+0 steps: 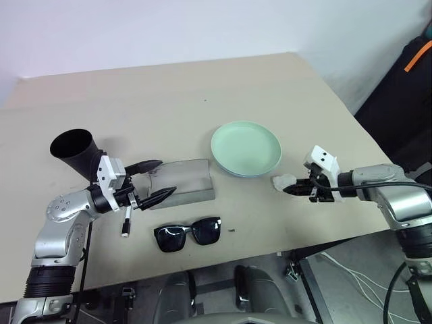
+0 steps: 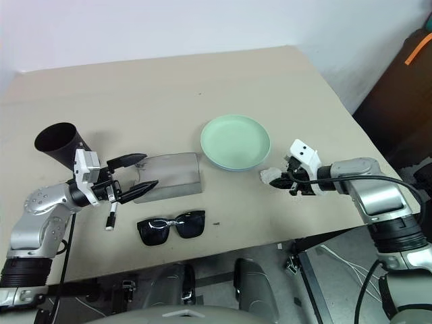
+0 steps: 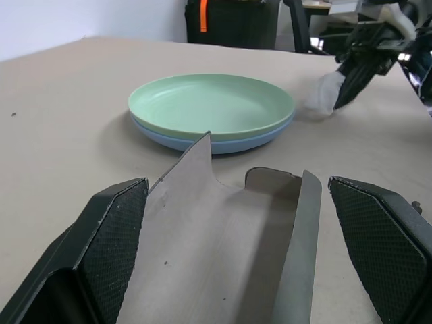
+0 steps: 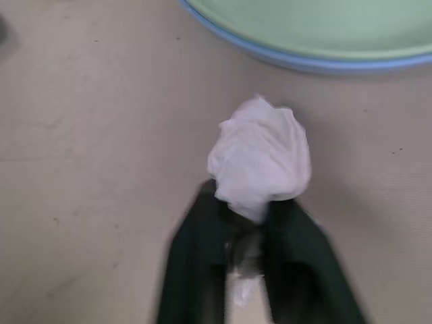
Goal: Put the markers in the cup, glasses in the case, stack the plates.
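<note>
A: Plates? 
B: Mint green plate (image 3: 210,102) sits stacked on the light blue plate (image 3: 202,140), mid-table (image 1: 169,94).
A: Right gripper (image 4: 253,216)?
B: Fingers pinched together on the crumpled white tissue (image 4: 260,156), just beside the stack.
A: Left gripper (image 1: 154,180)?
B: Jaws wide apart over the open grey case (image 1: 183,181), gripping nothing (cup (image 1: 75,152) behind it).
A: Remaining items?
B: Glasses (image 1: 187,233) lie near the table's front edge; one marker (image 1: 126,223) lies left of them.

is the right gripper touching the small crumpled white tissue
Touching. The right wrist view shows the right gripper with its black fingers pinched on the small crumpled white tissue.
</note>
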